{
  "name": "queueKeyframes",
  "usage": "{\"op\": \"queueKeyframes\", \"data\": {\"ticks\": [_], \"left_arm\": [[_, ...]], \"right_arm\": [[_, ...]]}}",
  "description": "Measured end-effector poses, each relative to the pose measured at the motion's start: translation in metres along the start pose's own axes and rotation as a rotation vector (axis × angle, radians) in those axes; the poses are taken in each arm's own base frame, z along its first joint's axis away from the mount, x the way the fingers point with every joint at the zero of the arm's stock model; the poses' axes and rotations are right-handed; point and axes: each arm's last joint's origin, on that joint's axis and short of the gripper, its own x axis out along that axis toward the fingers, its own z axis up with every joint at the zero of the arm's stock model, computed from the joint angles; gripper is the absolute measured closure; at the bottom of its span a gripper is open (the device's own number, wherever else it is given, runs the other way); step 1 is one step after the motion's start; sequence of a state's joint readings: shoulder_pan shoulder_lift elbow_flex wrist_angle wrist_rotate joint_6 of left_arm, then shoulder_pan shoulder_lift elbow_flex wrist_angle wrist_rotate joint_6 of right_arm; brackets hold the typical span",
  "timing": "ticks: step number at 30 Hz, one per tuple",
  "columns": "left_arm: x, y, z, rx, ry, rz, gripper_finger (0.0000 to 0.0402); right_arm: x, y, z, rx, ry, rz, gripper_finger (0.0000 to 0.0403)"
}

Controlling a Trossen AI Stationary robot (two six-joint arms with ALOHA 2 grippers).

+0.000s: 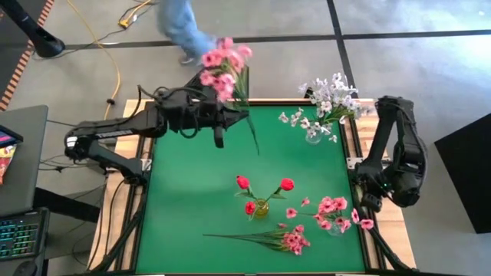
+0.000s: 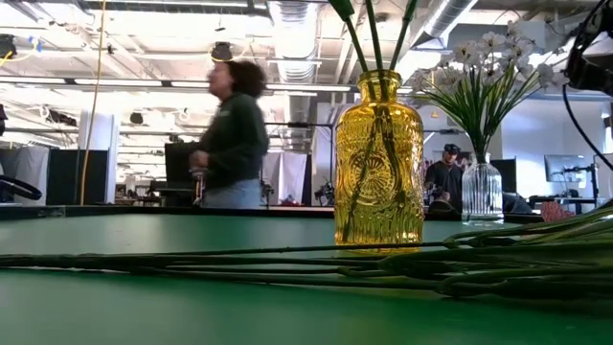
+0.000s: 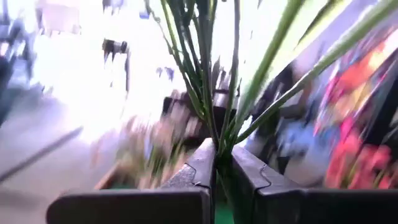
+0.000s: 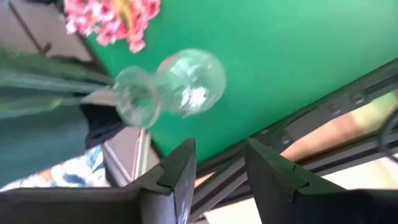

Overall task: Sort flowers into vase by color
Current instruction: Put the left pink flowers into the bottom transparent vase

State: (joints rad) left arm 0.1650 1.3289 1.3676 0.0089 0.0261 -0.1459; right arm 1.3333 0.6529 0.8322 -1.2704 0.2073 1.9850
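My left gripper (image 1: 230, 116) is raised over the table's far left part and is shut on a pink flower spray (image 1: 225, 69). The yellow vase (image 1: 261, 207) with red buds (image 1: 286, 184) stands on the green mat (image 1: 199, 199). White flowers (image 1: 326, 100) stand in a clear vase (image 1: 313, 136) at the far right. A clear vase (image 4: 171, 87) at the near right holds pink flowers (image 1: 335, 211). Another pink spray (image 1: 288, 239) lies flat on the mat near the front. My right gripper (image 4: 217, 168) is open above the table's right edge, beside that vase, touching nothing. My left gripper pinches several green stems (image 3: 221, 146) of the pink spray together between its two fingers. The fingers come level from the table's left and lie across the stems. The spray is lifted clear, its blossoms past the far edge and its stem end (image 1: 257, 147) free over the mat.
A person (image 1: 184, 27) walks on the floor beyond the table's far edge, also seen in the low view as a person (image 2: 235, 134). The stems (image 2: 383, 264) of the lying spray stretch across the mat in front of the yellow vase (image 2: 378, 158). A desk with a keyboard (image 1: 19, 234) stands to the left.
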Motion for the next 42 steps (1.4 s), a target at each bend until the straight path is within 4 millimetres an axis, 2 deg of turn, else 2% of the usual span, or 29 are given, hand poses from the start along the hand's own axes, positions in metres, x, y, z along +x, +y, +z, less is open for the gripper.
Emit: {"op": "queueKeyframes", "data": {"ticks": [3, 6, 11, 18, 25, 29, 32, 36, 42], "left_arm": [[0.009, -0.004, 0.009, 0.003, -0.148, -0.095, 0.0393], [0.024, -0.009, 0.004, -0.002, -0.223, -0.179, 0.0393], [0.054, -0.008, -0.016, -0.09, -0.282, -0.204, 0.0393], [0.111, -0.012, -0.06, -0.158, -0.272, -0.295, 0.0393], [0.177, -0.03, -0.08, -0.133, -0.236, -0.411, 0.0393], [0.205, -0.04, -0.087, -0.139, -0.246, -0.448, 0.0393], [0.223, -0.048, -0.101, -0.143, -0.244, -0.469, 0.0393], [0.242, -0.06, -0.125, -0.131, -0.231, -0.492, 0.0393], [0.251, -0.077, -0.149, -0.103, -0.157, -0.497, 0.0393]], "right_arm": [[0.0, -0.002, 0.003, 0.004, -0.025, -0.025, 0.0248], [0.001, -0.001, 0.005, -0.01, -0.041, -0.027, 0.0252], [0.001, -0.001, 0.007, 0.002, -0.055, -0.028, 0.0253], [0.001, -0.001, 0.009, -0.018, -0.089, -0.024, 0.0254], [0.001, -0.001, 0.01, -0.044, -0.11, -0.022, 0.0254], [0.001, -0.004, 0.011, -0.051, -0.121, -0.053, 0.0254], [0.001, -0.005, 0.011, -0.055, -0.128, -0.067, 0.0254], [0.001, -0.005, 0.011, -0.055, -0.129, -0.066, 0.0254], [0.001, -0.005, 0.012, -0.079, -0.13, -0.067, 0.0254]]}}
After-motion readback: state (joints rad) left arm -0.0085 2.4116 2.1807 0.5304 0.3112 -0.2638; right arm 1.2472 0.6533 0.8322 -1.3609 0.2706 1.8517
